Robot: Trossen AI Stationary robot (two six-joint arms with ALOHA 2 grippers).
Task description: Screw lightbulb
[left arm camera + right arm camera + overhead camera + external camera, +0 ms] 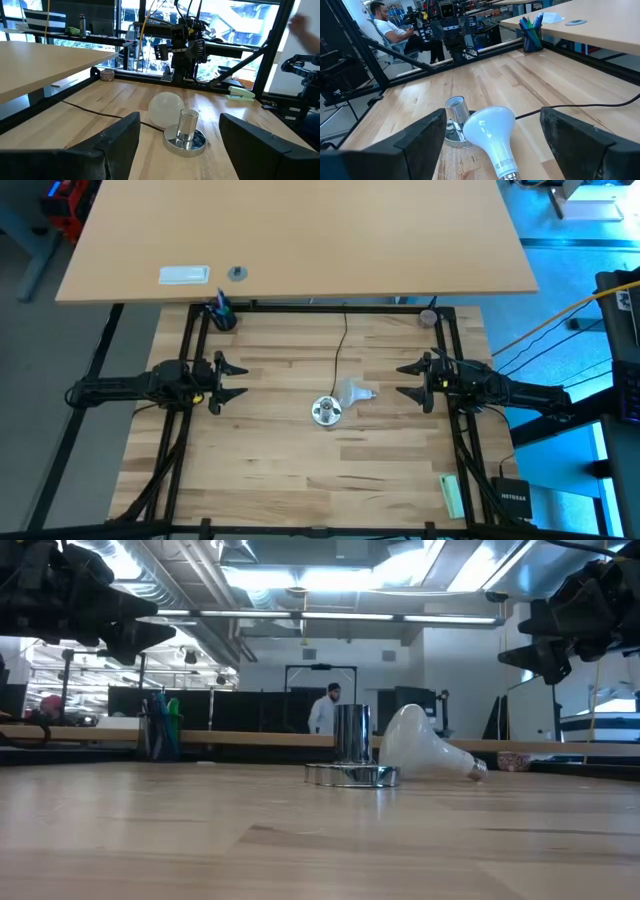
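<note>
The frosted white lightbulb point(355, 393) lies on its side on the wooden table, its dome point(487, 125) next to the socket and its screw base point(507, 175) pointing toward the right arm. The round silver socket point(326, 411) stands upright on its flat base near the table's middle, its thin black cord point(343, 345) running to the far edge. My left gripper point(232, 379) hovers open at the table's left, my right gripper point(410, 379) open at the right. Both are raised above the table and hold nothing.
A cup of pens point(221, 313) stands at the far left corner of the frame and a small bowl point(429, 317) at the far right. A green stapler-like object point(452, 495) lies near the right front. A second, lighter table point(300, 230) sits beyond. A person point(325, 710) is in the room behind.
</note>
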